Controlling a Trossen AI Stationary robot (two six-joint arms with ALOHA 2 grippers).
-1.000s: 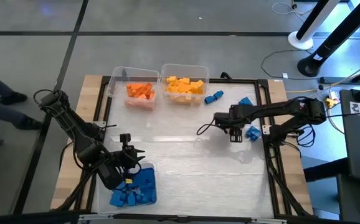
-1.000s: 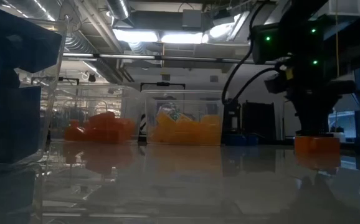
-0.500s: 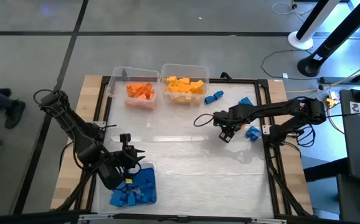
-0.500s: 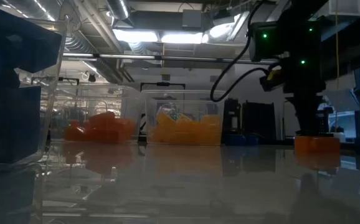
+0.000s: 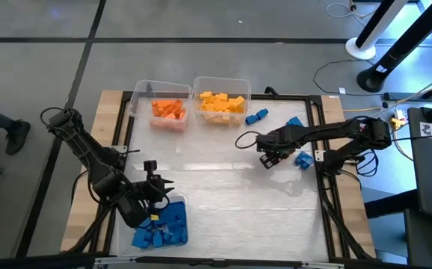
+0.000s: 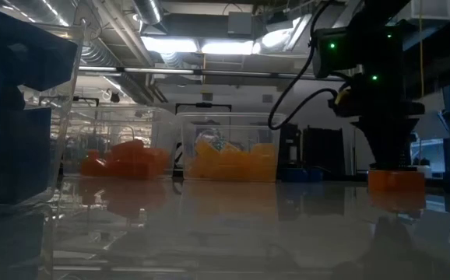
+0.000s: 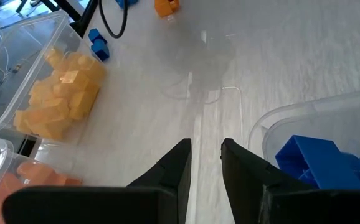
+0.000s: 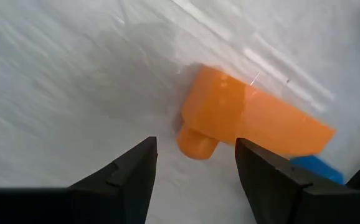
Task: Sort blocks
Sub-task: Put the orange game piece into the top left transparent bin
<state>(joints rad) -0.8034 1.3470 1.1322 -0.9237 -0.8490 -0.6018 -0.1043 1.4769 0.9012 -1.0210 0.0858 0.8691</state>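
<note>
**Right end effector poised over an orange brick, left end effector beside the blue bin**

The right end effector (image 5: 267, 160) sits right of centre in the overhead frame. Its two dark fingers (image 8: 133, 177) stand well apart and hold nothing. Just beyond them, in its wrist camera, lies a small orange plastic toy brick (image 8: 248, 121) on the counter, untouched, with a sliver of a blue brick (image 8: 315, 167) behind it. In the table-level view the same orange brick (image 6: 395, 180) rests at the right edge under the dark arm.

The left end effector (image 5: 156, 193) is at the lower left of the overhead frame, at the upper rim of a clear plastic rectangular bin holding blue bricks (image 5: 161, 226). Its fingers (image 7: 170, 171) leave only a narrow gap and grip nothing.

At the upper middle of the overhead frame stand two more clear bins side by side: one with orange bricks (image 5: 169, 110), one with yellow bricks (image 5: 222, 102). Loose blue bricks (image 5: 256, 116) lie to the right of them, and more near the right arm (image 5: 303, 159).

The counter (image 5: 223, 209) is a pale, glossy sheet inside a dark frame with wooden edges. Around it is grey floor; a person's dark shoe (image 5: 18, 136) shows at the left edge. The table-level view shows ceiling strip lights (image 6: 209, 47) in the room behind.
</note>
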